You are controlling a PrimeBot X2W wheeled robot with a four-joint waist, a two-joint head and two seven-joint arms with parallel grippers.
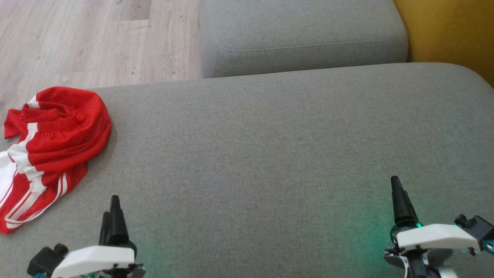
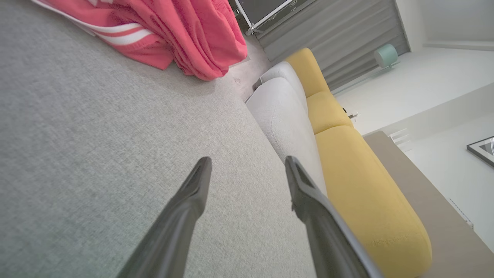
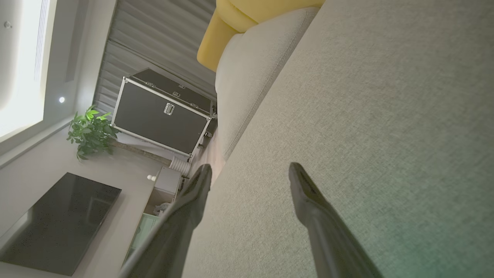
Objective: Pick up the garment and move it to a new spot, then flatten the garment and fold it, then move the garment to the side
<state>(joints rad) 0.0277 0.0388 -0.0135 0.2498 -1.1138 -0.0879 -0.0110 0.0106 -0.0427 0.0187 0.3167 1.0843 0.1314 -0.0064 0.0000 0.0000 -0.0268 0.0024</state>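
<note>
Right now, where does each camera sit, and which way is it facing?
Head: on the head, looking down at the grey seat, red garment at left; left pincer and right pincer at bottom.
Left wrist: on the left arm, looking along its open fingers across the seat to the garment.
Right wrist: on the right arm, along its open fingers across the seat toward its edge.
Shared: head and left wrist both show the garment.

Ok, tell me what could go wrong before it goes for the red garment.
1. The garment lies bunched at the cushion's left edge, beside the floor; a shallow pinch by the open left gripper might push it off.
2. Its folds overlap, so one grab may catch several layers and hinder flattening.
3. The right gripper sits far away, slow to help.
</note>
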